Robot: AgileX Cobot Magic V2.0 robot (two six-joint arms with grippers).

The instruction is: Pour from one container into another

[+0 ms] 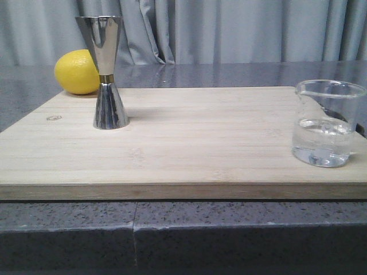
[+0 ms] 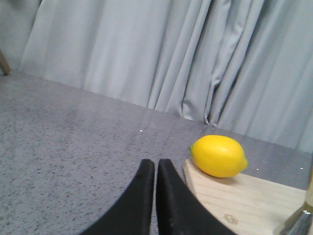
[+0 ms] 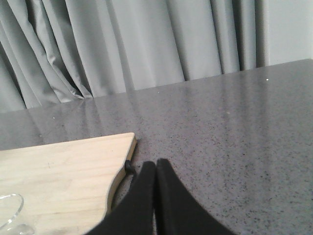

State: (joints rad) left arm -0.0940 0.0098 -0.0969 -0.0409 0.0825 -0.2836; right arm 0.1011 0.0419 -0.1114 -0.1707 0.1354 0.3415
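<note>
Right wrist view, beaker (image 3: 10,215) beside closed right gripper (image 3: 156,166)

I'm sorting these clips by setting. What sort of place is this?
Probably a staged kitchen or bar counter: a steel jigger, a glass beaker of clear liquid and a lemon on a wooden board, with grey curtain behind.

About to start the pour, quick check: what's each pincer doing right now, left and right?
Left pincer: closed, holding nothing.
Right pincer: closed, holding nothing.
</note>
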